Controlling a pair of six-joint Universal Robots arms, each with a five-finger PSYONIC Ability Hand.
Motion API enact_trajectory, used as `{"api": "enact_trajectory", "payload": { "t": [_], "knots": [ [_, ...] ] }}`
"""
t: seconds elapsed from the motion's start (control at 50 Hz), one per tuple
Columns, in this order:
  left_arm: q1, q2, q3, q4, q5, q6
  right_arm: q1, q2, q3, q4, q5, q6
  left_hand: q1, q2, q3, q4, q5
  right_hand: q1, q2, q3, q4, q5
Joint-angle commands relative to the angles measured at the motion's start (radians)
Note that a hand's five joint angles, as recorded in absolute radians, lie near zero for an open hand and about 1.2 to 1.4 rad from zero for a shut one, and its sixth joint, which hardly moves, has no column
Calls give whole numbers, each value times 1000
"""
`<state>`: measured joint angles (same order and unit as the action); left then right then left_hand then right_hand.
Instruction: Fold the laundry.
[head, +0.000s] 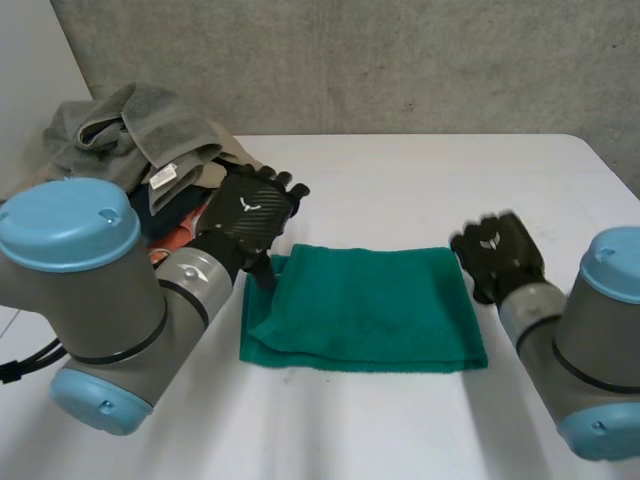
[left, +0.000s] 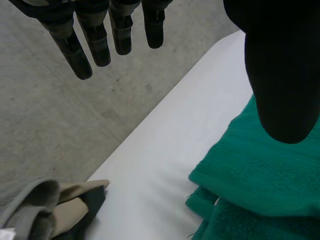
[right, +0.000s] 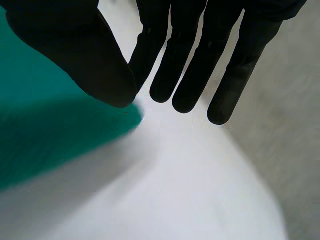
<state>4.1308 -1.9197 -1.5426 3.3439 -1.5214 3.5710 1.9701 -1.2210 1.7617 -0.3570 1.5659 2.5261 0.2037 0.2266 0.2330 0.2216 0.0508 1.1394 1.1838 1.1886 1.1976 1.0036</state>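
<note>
Towel: the green towel (head: 365, 305) lies flat in the middle of the white table (head: 420, 170), a wide rectangle that looks already doubled, with layered edges showing at its left end
Long axis: it runs side to side across the table, one short end toward each arm
Left hand: the left hand (head: 250, 212) is over the towel's far left corner, with its fingers (left: 95, 40) straight and spread, reaching past the cloth; its thumb hangs above the green and nothing is in its grasp
Right hand: the right hand (head: 497, 252) is just beside the far right corner, with its fingers (right: 190, 75) curled and close together over bare table and its thumb at the cloth's edge; it holds nothing
Nearer hand: neither has a clear lead, since each stands at its own end of the towel, by the far edge
Pile: the heap of unfolded laundry (head: 140, 140) sits at the far left of the table, beyond the left hand and apart from the towel
Step judged: probably between folds on this towel, with both hands free of it
Next move: a fold along the long axis would need one short end carried across to the other, so either hand must first drop onto its corner and pinch it
</note>
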Motion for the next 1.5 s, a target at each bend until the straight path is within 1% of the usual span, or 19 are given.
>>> {"api": "enact_trajectory", "payload": {
  "t": [0.02, 0.08, 0.14, 0.2, 0.22, 0.28, 0.36, 0.44, 0.52, 0.72, 0.74, 0.8, 0.9, 1.06, 1.14, 1.24, 1.38, 1.46, 1.5],
  "knots": [
    [89, 100, -63, -3, -34, -1, 303, 30, -162, -8, -38, -7, 1, -22, -28, -17, -21, 257, 212, 208, 199, 218],
    [118, 129, -88, 2, -39, -4, 426, 121, -205, -2, -95, -18, 1, -22, -28, -17, -21, 257, 212, 208, 199, 218],
    [144, 156, -122, 2, -36, -21, 476, 173, -231, 4, -86, -7, 4, -19, -25, -14, -18, 257, 212, 208, 199, 218],
    [152, 160, -152, 0, -31, -38, 463, 172, -219, 0, -23, 23, 1, -22, -28, -17, -21, -555, -600, -605, -614, -594],
    [152, 160, -159, 0, -29, -41, 443, 161, -205, -2, 40, 58, 1, -22, -28, -17, -21, -744, -789, -793, -802, -783],
    [151, 160, -172, 2, -23, -46, 391, 138, -193, 12, 123, 121, -2, -25, -31, -20, -24, -761, -805, -810, -819, -799],
    [141, 160, -166, 6, -22, -47, 238, 37, -116, 45, 132, 201, -5, -28, -34, -23, -27, -746, -791, -795, -804, -785],
    [135, 160, -159, 8, -22, -49, 46, -25, -1, 148, -5, 224, -5, -28, -34, -23, -27, -723, -767, -772, -781, -761],
    [112, 157, -148, 8, -22, -69, -40, -25, 79, 181, -105, 226, -8, -31, -37, -26, -29, -679, -723, -728, -737, -718],
    [103, 146, -143, 8, -20, -100, -102, 24, 139, 115, -165, 230, -5, -28, -34, -23, -27, -453, -497, -502, -511, -492],
    [101, 146, -143, 8, -22, -100, -103, 29, 140, 102, -165, 230, -5, -28, -34, -23, -27, -389, -433, -438, -447, -427],
    [103, 146, -143, 8, -20, -100, -108, 40, 145, 58, -156, 229, -5, -28, -34, -23, -27, 195, 150, 145, 136, 156],
    [103, 146, -145, 8, -22, -100, -106, 38, 134, 32, -119, 215, -5, -28, -34, -23, -27, 257, 212, 208, 199, 218],
    [108, 162, -157, 8, -22, -100, -42, -18, 24, 44, -40, 143, -5, -28, -34, -23, -27, 257, 212, 208, 199, 218],
    [114, 177, -162, 6, -22, -101, 159, -11, -68, 33, -52, 73, -5, -28, -34, -23, -27, 257, 212, 208, 199, 218],
    [135, 194, -185, 6, -22, -103, 395, 134, -206, 42, -63, -30, -5, -28, -34, -23, -27, 257, 212, 208, 199, 218],
    [169, 206, -206, 6, -23, -103, 516, 303, -301, 52, -130, -118, -8, -31, -37, -26, -29, 257, 212, 208, 199, 218],
    [177, 206, -203, 8, -23, -104, 513, 292, -300, 40, -124, -72, -8, -31, -37, -26, -29, -664, -709, -713, -722, -703],
    [177, 206, -198, 8, -25, -104, 512, 267, -285, 30, -124, -11, -8, -31, -37, -26, -29, -752, -796, -801, -810, -790]
  ]
}}
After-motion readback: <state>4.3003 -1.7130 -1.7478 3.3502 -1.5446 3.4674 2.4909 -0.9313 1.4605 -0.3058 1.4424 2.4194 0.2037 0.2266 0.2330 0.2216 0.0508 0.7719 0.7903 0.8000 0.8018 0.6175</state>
